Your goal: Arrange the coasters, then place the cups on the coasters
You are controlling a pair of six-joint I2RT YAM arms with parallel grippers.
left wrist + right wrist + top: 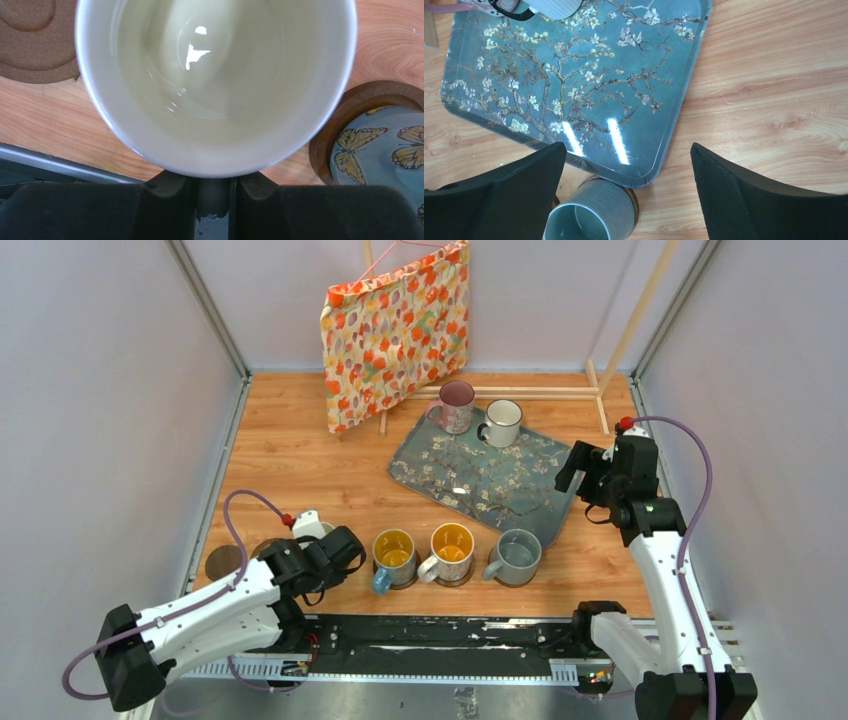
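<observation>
Left wrist view shows the cream cup directly ahead of the left hand, whose fingers are nearly pressed together at its near wall, a grip impossible to confirm, while a bare coaster lies just left on the counter.

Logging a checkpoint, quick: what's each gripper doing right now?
Left gripper: nearly closed at the cream cup; whether it grips cannot be told.
Right gripper: open, holding nothing.

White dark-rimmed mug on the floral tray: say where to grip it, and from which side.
Pinch the rim of the white dark-rimmed mug from above, on its right: it stands upright, with its handle and the pink mug close on the left.
</observation>
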